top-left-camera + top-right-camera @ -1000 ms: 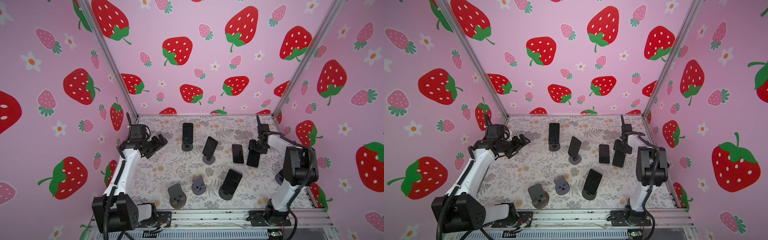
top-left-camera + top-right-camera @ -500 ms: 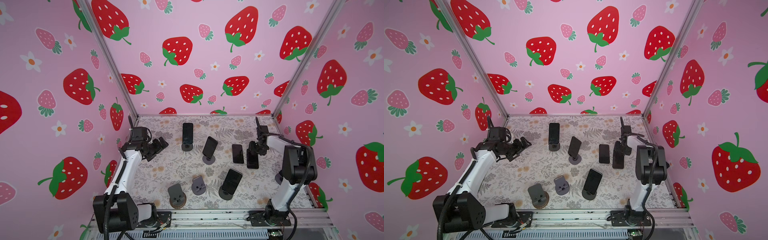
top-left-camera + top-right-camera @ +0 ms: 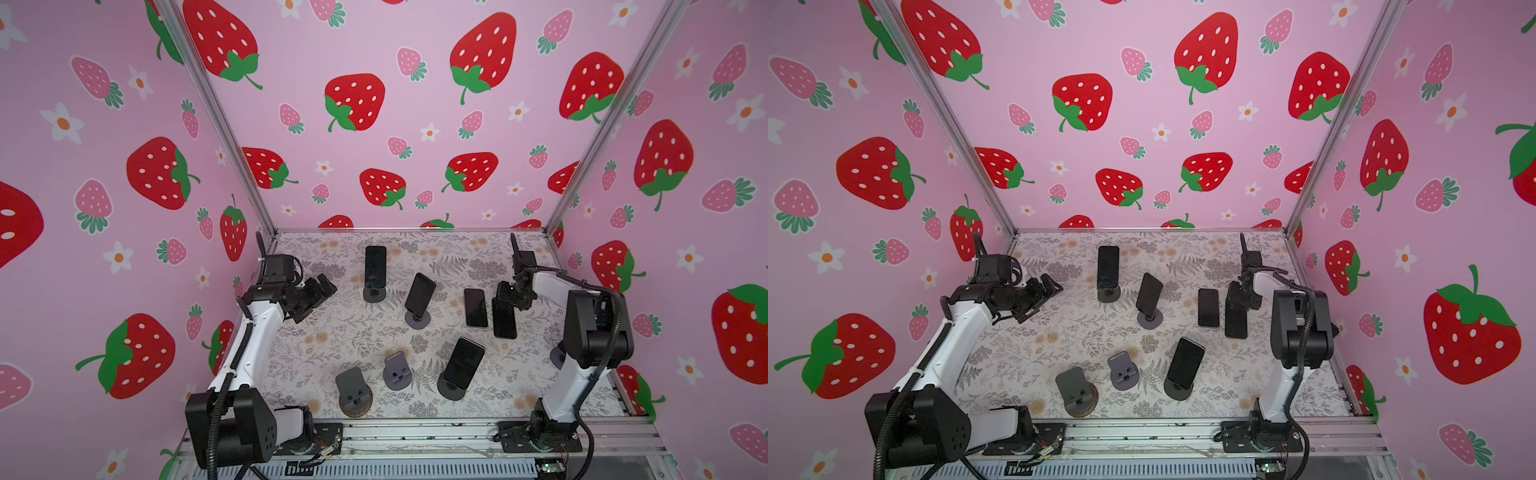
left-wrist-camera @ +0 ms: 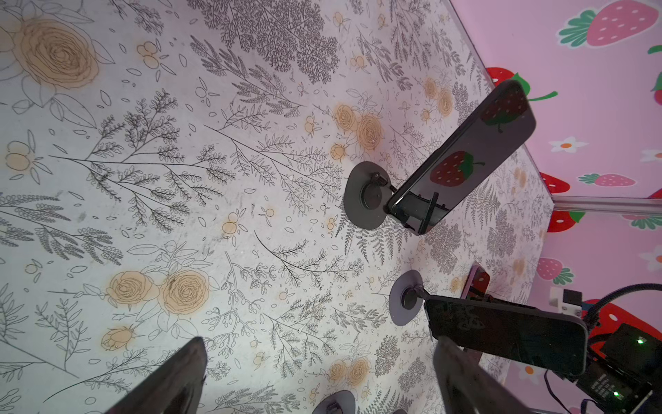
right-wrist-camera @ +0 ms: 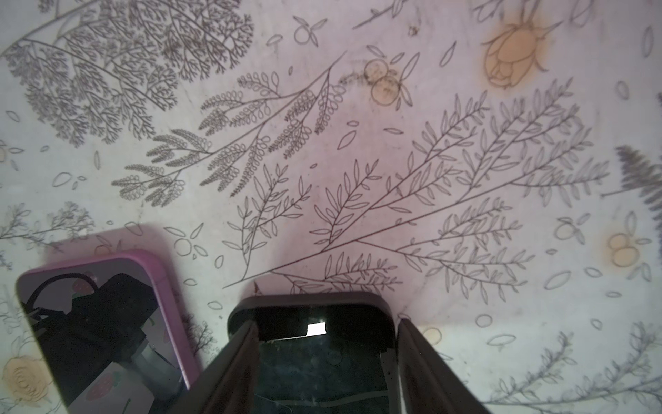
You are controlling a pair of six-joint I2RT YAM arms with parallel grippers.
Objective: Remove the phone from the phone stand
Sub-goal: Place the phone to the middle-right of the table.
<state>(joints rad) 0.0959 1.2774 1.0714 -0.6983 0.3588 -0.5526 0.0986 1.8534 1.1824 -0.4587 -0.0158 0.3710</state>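
The right gripper [image 3: 512, 300] (jaws clamped) holds the black phone [image 3: 504, 325] right of centre; lay it flat on the tabletop [image 3: 353, 332] beside, not onto, the purple-cased phone [image 3: 475, 307]. The left gripper [image 3: 322, 291] hangs open.

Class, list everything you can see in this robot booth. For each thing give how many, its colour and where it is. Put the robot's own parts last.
Phones on stands: three, black, back, middle and front of the table.
Flat phone: one, black with a purple edge, lying beside the held phone.
Held phone: one, black, right side of the table.
Empty stands: two, dark grey and purplish grey, front of the table.
Round base: one, grey, mostly hidden behind the right arm.
Table: one, white floral print.
Walls: three, pink with strawberries.
Left gripper: one, black, open and empty, left rear.
Right gripper: one, black, shut on the held phone.
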